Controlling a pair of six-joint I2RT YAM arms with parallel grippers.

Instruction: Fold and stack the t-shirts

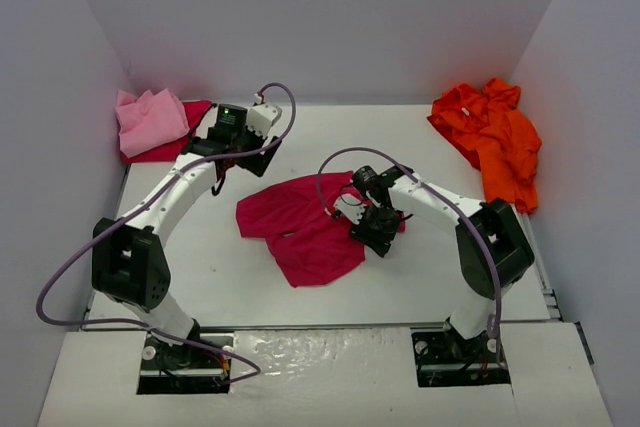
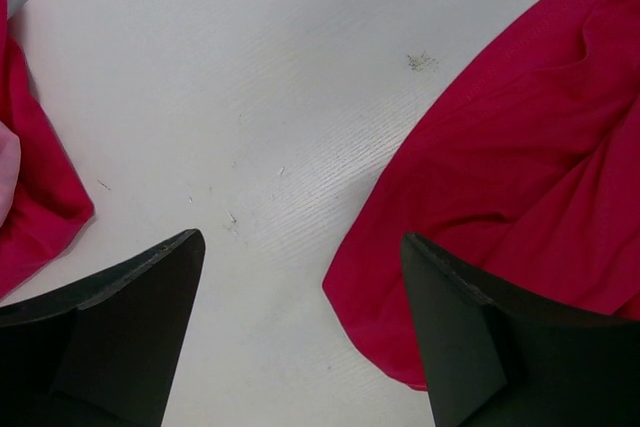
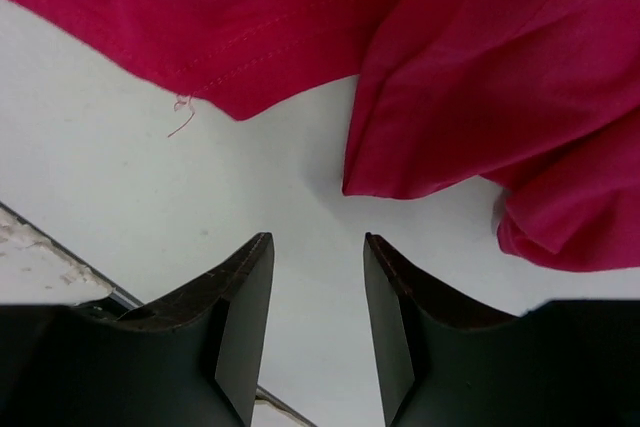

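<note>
**Figure: Both grippers empty beside the crumpled crimson t-shirt**

The crimson t-shirt (image 1: 300,232) lies rumpled at the middle of the table (image 1: 420,277). It is widest from left to right, with one lobe pointing toward the near edge. You cannot tell which end is the collar.

Your left gripper (image 2: 300,247) hangs over bare table with its jaws spread wide and nothing between them. The crimson cloth lies just to its right. To its left is the edge of a second crimson t-shirt (image 1: 195,115), which sits at the far-left corner with the light pink t-shirt (image 1: 150,119) on top of it.

Your right gripper (image 3: 318,242) stands at the crimson shirt's right edge. Its jaws are parted by a narrow gap and hold nothing. A stitched hem and a folded corner lie just beyond the fingertips, and a loose thread (image 3: 182,117) hangs from the hem.

The bright orange t-shirt (image 1: 492,139) is heaped at the far-right corner, its long axis running far to near along the wall.
</note>
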